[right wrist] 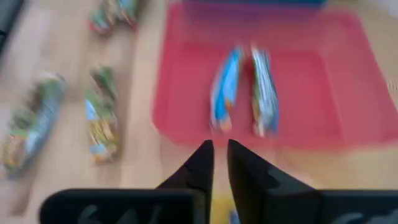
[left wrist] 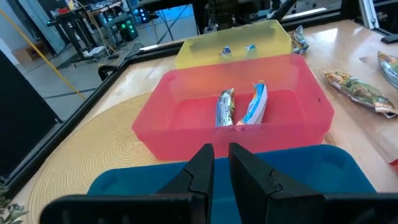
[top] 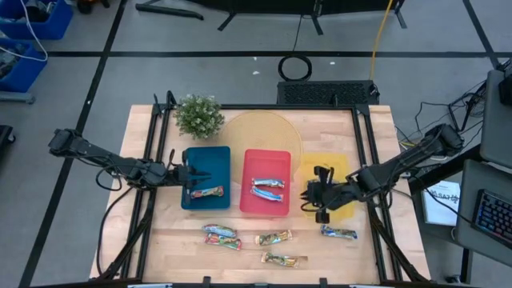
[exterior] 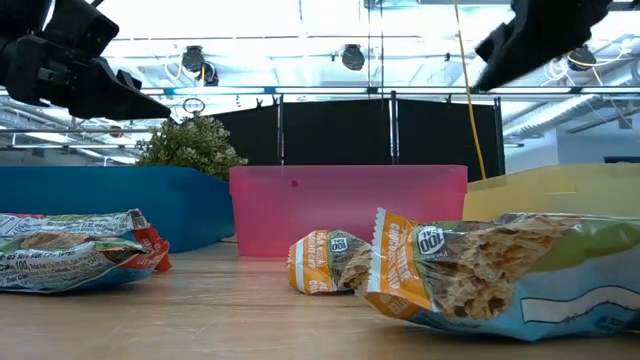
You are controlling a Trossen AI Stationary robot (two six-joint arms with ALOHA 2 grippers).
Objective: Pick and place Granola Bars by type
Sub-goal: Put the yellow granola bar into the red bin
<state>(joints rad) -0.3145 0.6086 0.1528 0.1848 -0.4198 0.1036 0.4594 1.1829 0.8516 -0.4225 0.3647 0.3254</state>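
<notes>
Three trays stand in a row: blue, pink, yellow. One multicolour granola bar lies in the blue tray. Two silvery-blue bars lie in the pink tray. Two small blue shapes show through the yellow tray's wall. Several bars lie loose on the wood near the table's front edge. My left gripper hovers over the blue tray's left side, slightly open and empty. My right gripper hangs above the yellow tray's left edge, nearly shut and empty, pointing toward the pink tray.
A small potted plant stands at the far left behind the blue tray. A round woven mat lies under the trays' far sides. Black frame rails run along both sides of the table. Free wood shows between the loose bars.
</notes>
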